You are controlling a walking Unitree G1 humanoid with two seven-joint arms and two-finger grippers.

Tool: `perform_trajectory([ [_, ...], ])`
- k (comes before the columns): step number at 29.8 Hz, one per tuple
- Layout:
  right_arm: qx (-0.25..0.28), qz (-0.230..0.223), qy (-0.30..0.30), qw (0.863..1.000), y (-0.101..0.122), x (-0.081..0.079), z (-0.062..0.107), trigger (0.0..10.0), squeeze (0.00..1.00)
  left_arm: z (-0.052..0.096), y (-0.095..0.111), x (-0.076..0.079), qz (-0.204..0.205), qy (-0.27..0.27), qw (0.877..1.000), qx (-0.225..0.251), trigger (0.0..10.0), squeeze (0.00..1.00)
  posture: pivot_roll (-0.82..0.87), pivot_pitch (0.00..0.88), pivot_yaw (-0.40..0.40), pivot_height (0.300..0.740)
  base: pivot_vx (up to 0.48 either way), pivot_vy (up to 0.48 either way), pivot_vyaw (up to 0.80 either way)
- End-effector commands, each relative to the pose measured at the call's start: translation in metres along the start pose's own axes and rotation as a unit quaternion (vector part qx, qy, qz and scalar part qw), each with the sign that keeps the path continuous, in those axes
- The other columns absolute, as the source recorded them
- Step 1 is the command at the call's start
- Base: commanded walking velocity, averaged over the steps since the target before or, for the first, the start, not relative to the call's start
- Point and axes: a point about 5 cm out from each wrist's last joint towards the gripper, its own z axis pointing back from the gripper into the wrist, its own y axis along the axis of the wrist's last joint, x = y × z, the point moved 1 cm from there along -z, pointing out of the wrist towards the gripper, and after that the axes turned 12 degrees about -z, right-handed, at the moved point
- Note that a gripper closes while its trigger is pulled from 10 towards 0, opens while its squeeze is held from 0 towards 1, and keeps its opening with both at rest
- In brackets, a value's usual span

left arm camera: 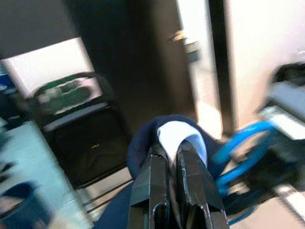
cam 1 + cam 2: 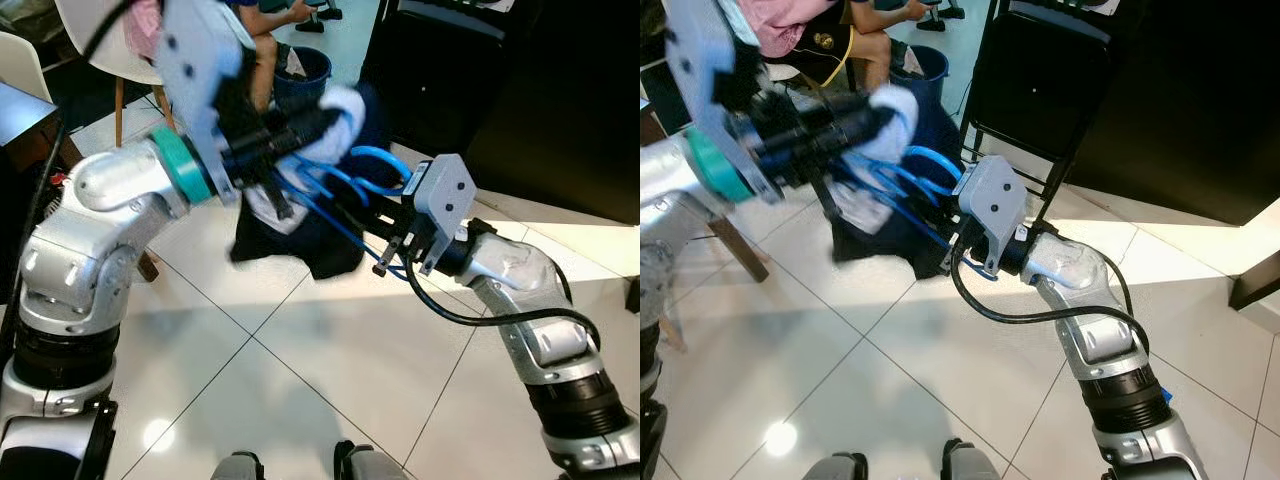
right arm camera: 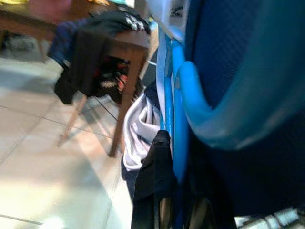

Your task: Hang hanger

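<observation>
Left pincer (image 2: 330, 120) raised over tiled floor (image 2: 300, 380), fingers pinched narrow on white collar of navy garment (image 2: 290, 235). Garment droops below left pincer, draped on blue hanger (image 2: 375, 160). Right pincer (image 2: 350, 215) just beside, apparently clamped on hanger; grip partly hidden. Black folding chair (image 2: 1040, 70) beyond both pincers. Seated person (image 2: 265, 40) behind left arm.

blue hanger (image 2: 352, 190), navy-and-white garment (image 2: 300, 215)

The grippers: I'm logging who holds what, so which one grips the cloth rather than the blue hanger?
The left gripper: its fingers pinch the navy and white garment. The right gripper is shut on the blue hanger instead.
</observation>
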Motion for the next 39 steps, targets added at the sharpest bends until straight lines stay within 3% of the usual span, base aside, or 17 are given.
perform_trajectory([
  [1, -0.003, 0.017, -0.04, 0.999, 0.0, 0.013, 0.009, 10.0, 0.0, 0.002, 0.0, -0.01, -0.026, 0.03, 0.999, -0.014, 10.0, 0.0, 0.04, 0.087, 0.037, 0.74, 0.0, 0.0, 0.0],
  [5, -0.005, 0.025, -0.074, 0.997, 0.0, 0.025, 0.017, 10.0, 0.0, 0.005, -0.015, -0.024, -0.059, 0.095, 0.991, -0.073, 10.0, 0.0, 0.04, 0.089, 0.036, 0.74, 0.0, 0.0, 0.0],
  [7, -0.015, 0.02, -0.035, 0.999, -0.001, 0.016, 0.02, 10.0, 0.0, 0.007, -0.024, -0.041, -0.074, 0.168, 0.977, -0.106, 10.0, 0.0, 0.04, 0.089, 0.034, 0.74, 0.0, 0.0, 0.0],
  [8, -0.015, 0.02, -0.035, 0.999, -0.001, 0.016, 0.02, 10.0, 0.0, 0.007, -0.024, -0.041, -0.074, 0.168, 0.977, -0.106, 10.0, 0.0, 0.04, 0.089, 0.034, 0.74, 0.0, 0.0, 0.0],
  [11, -0.03, 0.002, 0.05, 0.998, 0.002, -0.006, 0.03, 10.0, 0.0, 0.018, -0.037, -0.069, -0.111, 0.276, 0.941, -0.161, 10.0, 0.0, 0.03, 0.089, 0.031, 0.74, 0.0, 0.0, 0.0],
  [16, -0.037, -0.001, 0.075, 0.997, 0.006, -0.011, 0.042, 10.0, 0.0, 0.025, -0.041, -0.079, -0.111, 0.313, 0.928, -0.169, 10.0, 0.0, 0.03, 0.088, 0.033, 0.74, 0.0, 0.0, 0.0],
  [22, -0.039, 0.0, 0.073, 0.997, 0.007, -0.009, 0.045, 10.0, 0.0, 0.025, -0.041, -0.079, -0.11, 0.313, 0.928, -0.168, 10.0, 0.0, 0.02, 0.087, 0.034, 0.74, 0.0, 0.0, 0.0],
  [23, -0.038, 0.003, 0.058, 0.998, 0.007, -0.004, 0.045, 10.0, 0.0, 0.021, -0.04, -0.073, -0.091, 0.293, 0.939, -0.154, 10.0, 0.0, 0.02, 0.086, 0.037, 0.74, 0.0, 0.0, 0.0],
  [26, -0.038, 0.003, 0.058, 0.998, 0.007, -0.004, 0.045, 10.0, 0.0, 0.021, -0.04, -0.073, -0.091, 0.293, 0.939, -0.154, 10.0, 0.0, 0.02, 0.086, 0.037, 0.74, 0.0, 0.0, 0.0],
  [27, -0.032, -0.002, 0.052, 0.998, 0.005, -0.004, 0.041, 10.0, 0.0, 0.016, -0.036, -0.065, -0.072, 0.268, 0.951, -0.135, 10.0, 0.0, 0.02, 0.086, 0.037, 0.74, 0.0, 0.0, 0.0],
  [28, -0.032, -0.002, 0.052, 0.998, 0.005, -0.004, 0.041, 10.0, 0.0, 0.016, -0.036, -0.065, -0.072, 0.268, 0.951, -0.135, 10.0, 0.0, 0.02, 0.086, 0.037, 0.74, 0.0, 0.0, 0.0],
  [31, -0.019, -0.014, 0.058, 0.998, 0.001, -0.012, 0.025, 10.0, 0.0, 0.006, -0.026, -0.048, -0.027, 0.219, 0.971, -0.093, 10.0, 0.0, 0.03, 0.087, 0.033, 0.74, 0.0, 0.0, 0.0],
  [35, -0.015, -0.016, 0.052, 0.998, -0.006, -0.013, 0.01, 10.0, 0.0, 0.0, -0.018, -0.031, 0.013, 0.16, 0.985, -0.058, 10.0, 0.0, 0.03, 0.088, 0.029, 0.74, 0.0, 0.0, 0.0],
  [38, -0.016, -0.007, 0.027, 0.999, -0.008, -0.006, 0.003, 10.0, 0.0, -0.002, -0.012, -0.019, 0.021, 0.115, 0.992, -0.037, 10.0, 0.0, 0.04, 0.087, 0.026, 0.74, 0.0, 0.0, 0.0],
  [39, -0.015, -0.004, 0.02, 1.0, -0.007, -0.003, 0.004, 10.0, 0.0, -0.001, -0.014, -0.02, 0.004, 0.12, 0.992, -0.045, 10.0, 0.0, 0.05, 0.088, 0.023, 0.74, 0.0, 0.0, 0.0],
])
